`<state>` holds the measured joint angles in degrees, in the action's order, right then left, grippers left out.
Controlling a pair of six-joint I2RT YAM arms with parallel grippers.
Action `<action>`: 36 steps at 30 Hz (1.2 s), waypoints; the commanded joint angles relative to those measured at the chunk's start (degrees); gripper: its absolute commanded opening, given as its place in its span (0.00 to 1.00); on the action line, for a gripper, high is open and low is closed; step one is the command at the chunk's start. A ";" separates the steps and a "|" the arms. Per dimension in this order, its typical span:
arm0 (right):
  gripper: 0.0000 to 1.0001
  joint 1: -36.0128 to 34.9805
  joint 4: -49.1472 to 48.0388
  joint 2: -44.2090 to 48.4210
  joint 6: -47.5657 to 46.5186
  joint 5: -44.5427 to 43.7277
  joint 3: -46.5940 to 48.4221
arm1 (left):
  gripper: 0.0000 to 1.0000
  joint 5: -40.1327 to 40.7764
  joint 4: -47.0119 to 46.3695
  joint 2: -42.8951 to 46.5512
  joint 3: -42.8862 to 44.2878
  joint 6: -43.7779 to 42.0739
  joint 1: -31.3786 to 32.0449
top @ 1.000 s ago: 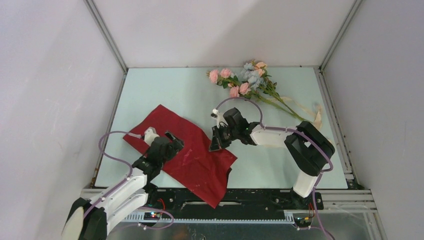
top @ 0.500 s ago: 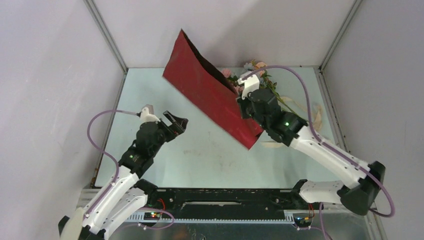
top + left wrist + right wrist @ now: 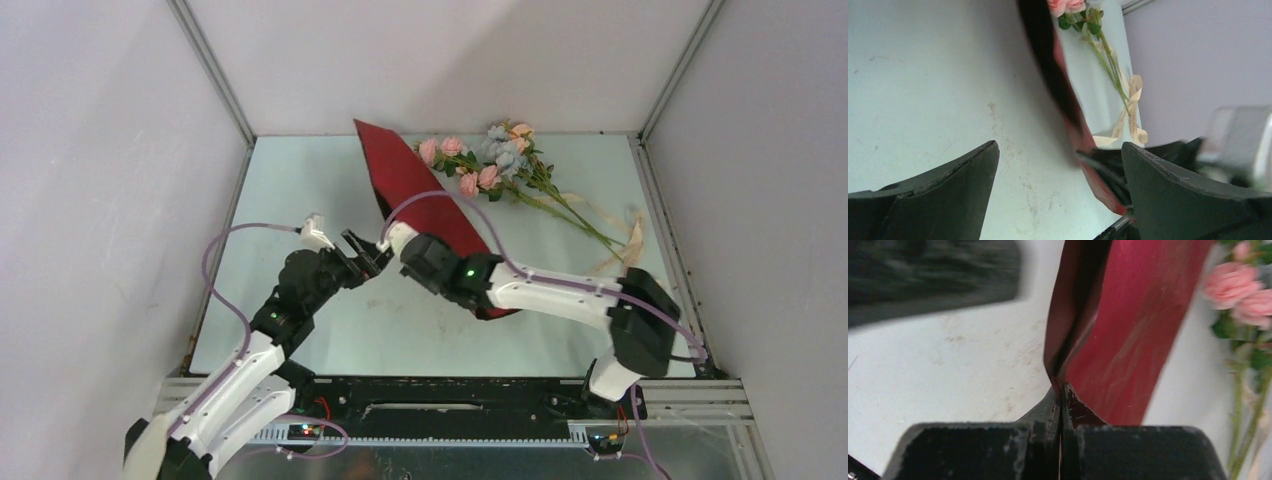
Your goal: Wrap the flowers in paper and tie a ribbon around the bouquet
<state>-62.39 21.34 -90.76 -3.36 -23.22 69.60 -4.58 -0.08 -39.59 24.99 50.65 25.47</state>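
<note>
Mint-green table (image 3: 300, 190) first: a second ago the paper lay flat on its near left, under both my grippers. Paper (image 3: 400, 165) has since come off the surface. Half a second back the right arm had it raised high. Now it sits lower and stands on edge, tilted, running from mid-table toward the far edge, with its top corner just beside the flowers (image 3: 480, 165). Those lie at the far right, stems pointing right and toward me, seemingly unmoved. The ribbon (image 3: 628, 238) lies at the stem ends, close beside the right arm.

My right gripper (image 3: 1062, 401) is pressed together on the sheet's lower edge, pinching a fold where the maroon face shows inside the red. My left gripper (image 3: 363, 252) stands spread wide and empty, just beside the right one. In its wrist view the sheet passes ahead of it, untouched as far as I can tell.

I judge I'm carrying the sheet away from the flowers. Nothing is wrapped yet, and a one-point hold may let it flop.
</note>
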 commanded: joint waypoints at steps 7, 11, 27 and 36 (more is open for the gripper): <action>0.00 -1.34 0.00 -6.55 9.14 4.21 4.28 | 1.00 -1.60 -11.30 -9.66 -1.67 4.73 -1.08; 0.00 0.32 -0.58 -5.94 11.49 8.05 3.39 | 1.00 1.19 -9.75 -10.24 -2.77 5.24 -1.19; 0.00 0.51 -1.40 -6.14 13.09 12.25 2.60 | 0.85 10.18 -8.20 -18.76 -1.89 9.99 -5.81; 0.00 -0.07 -2.39 -5.65 12.70 14.47 1.42 | 0.74 6.72 -18.57 -34.19 1.30 11.24 -6.56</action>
<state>-61.87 21.58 -98.56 8.67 -10.33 71.05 4.21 -10.48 -69.32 23.35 60.95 19.31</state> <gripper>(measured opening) 0.007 0.755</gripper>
